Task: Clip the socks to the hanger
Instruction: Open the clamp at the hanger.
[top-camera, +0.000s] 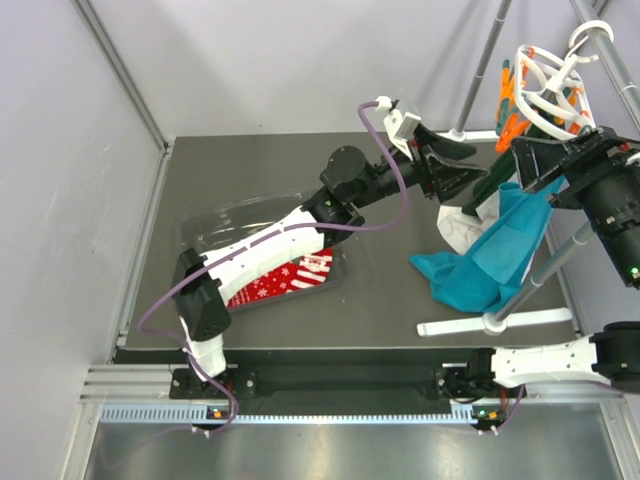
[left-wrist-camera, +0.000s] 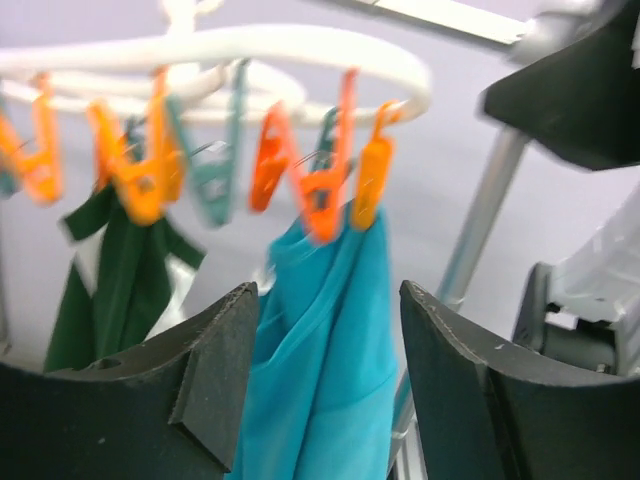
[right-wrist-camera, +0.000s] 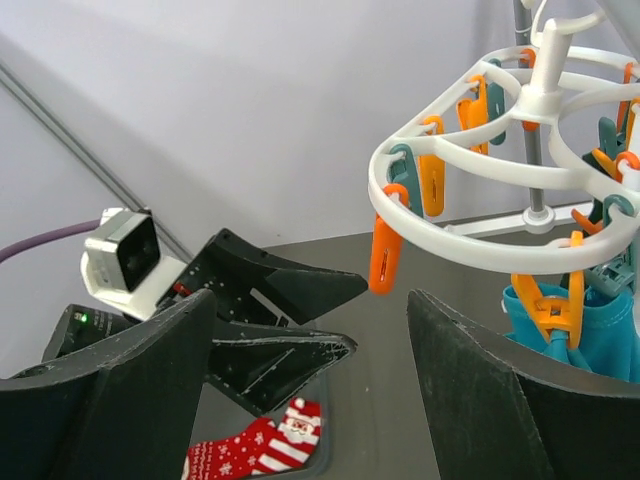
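Two red socks lie in a clear tray at the left: the striped Santa sock (top-camera: 308, 270) and the red snowflake-dotted sock (top-camera: 256, 290). Both show low in the right wrist view, Santa sock (right-wrist-camera: 297, 436) and dotted sock (right-wrist-camera: 222, 462). The white round hanger (top-camera: 548, 88) with orange and teal pegs hangs at the far right. A teal cloth (top-camera: 492, 255) and a green cloth (left-wrist-camera: 120, 270) are clipped to it. My left gripper (top-camera: 478, 163) is open and empty, raised just left of the hanging cloths (left-wrist-camera: 328, 295). My right gripper (top-camera: 520, 168) is open and empty below the hanger ring (right-wrist-camera: 310, 300).
The clear plastic tray (top-camera: 215, 215) holds the socks. A grey rack pole (top-camera: 545, 265) slants down to a white foot (top-camera: 495, 325) at the front right. More poles stand at the back right. A white cloth (top-camera: 460, 232) hangs beside the teal one.
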